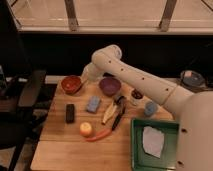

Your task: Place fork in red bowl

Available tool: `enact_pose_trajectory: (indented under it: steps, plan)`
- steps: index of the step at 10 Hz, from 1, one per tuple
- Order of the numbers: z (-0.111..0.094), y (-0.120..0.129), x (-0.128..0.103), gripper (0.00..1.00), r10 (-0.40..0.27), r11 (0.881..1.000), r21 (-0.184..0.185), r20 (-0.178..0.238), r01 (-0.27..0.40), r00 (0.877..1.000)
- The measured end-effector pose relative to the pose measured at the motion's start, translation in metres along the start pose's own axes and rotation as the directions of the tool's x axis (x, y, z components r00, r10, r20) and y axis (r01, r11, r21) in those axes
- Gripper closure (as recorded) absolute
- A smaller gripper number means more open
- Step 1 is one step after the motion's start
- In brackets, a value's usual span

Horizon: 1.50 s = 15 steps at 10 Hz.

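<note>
The pincer (86, 79) is hanging closed just right of the red bowl (71, 84), with a thin sliver that I judge to be the fork (83, 84) angling from it toward the bowl's rim, so the drop is lying slightly leftward over the worktop (60, 145).

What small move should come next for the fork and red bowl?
Probably open the fingers to drop the fork. The gripper sits shut at the right rim of the red bowl, a thin silvery piece, apparently the fork, angling from it into the bowl.
</note>
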Motion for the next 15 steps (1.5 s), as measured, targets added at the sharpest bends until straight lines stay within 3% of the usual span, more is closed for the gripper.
enact_pose_trajectory:
  steps: [2, 4, 8, 12, 13, 15]
  plan:
    - [0.028, -0.029, 0.023, 1.0, -0.013, 0.999, 0.04, -0.018, 0.014, 1.0]
    - [0.056, -0.061, 0.031, 1.0, -0.034, 0.995, 0.096, -0.02, 0.036, 0.999]
    - [0.086, -0.095, 0.022, 1.0, -0.078, 0.978, 0.193, 0.018, 0.073, 0.997]
    - [0.117, -0.091, 0.016, 1.0, -0.06, 0.974, 0.223, 0.071, 0.043, 0.996]
    - [0.121, -0.087, 0.018, 0.96, -0.046, 0.974, 0.225, 0.084, 0.026, 0.995]
    - [0.137, -0.083, 0.011, 0.78, -0.032, 0.976, 0.22, 0.117, 0.006, 0.993]
